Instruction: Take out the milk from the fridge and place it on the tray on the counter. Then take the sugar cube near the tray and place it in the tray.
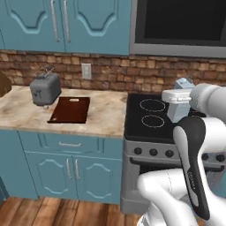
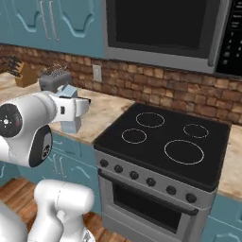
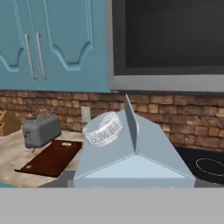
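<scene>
Milk carton [image 1: 180,106] is gripped in the hand [image 1: 177,98], carried upright over the stovetop [image 1: 154,115], well right of the tray [image 1: 70,110] on the worktop [image 1: 106,115]. Risk: toaster [image 1: 45,89] beside the tray could be clipped, or the carton set half off the board and tipped.

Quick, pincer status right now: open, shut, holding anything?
Pincer: shut on the milk, carried in the air over the stovetop, not yet at the tray.
</scene>
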Controlling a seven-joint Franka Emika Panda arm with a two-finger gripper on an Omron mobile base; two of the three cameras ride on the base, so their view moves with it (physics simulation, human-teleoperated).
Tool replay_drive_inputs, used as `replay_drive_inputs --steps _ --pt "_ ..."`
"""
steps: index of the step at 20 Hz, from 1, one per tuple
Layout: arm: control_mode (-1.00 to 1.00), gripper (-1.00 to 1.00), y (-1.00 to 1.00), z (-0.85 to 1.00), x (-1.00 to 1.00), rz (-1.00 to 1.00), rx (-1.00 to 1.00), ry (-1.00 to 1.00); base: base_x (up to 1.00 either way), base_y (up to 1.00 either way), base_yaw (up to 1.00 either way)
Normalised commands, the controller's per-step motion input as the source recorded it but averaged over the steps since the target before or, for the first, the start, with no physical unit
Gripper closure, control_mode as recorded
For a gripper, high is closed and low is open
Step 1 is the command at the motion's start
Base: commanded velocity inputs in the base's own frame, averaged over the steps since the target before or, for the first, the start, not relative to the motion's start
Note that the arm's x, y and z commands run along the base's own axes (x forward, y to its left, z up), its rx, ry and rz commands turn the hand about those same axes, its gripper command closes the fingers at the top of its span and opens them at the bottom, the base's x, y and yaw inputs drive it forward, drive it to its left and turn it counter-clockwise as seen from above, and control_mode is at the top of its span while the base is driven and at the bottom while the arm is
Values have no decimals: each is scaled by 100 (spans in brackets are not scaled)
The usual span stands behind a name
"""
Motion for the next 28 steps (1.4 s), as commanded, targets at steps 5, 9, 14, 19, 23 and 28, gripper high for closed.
replay_drive_inputs --steps 5,9,14,19,23,28 --pt "100 100 0 0 0 0 0 0 -1 100 -3" --pt "100 100 0 0 0 0 0 0 63 100 -38" --pt "100 100 0 0 0 0 0 0 48 100 -40" --pt "100 100 0 0 0 0 0 0 43 83 -34" --pt "100 100 0 0 0 0 0 0 76 -6 -18" --pt "100 100 0 0 0 0 0 0 95 0 -9"
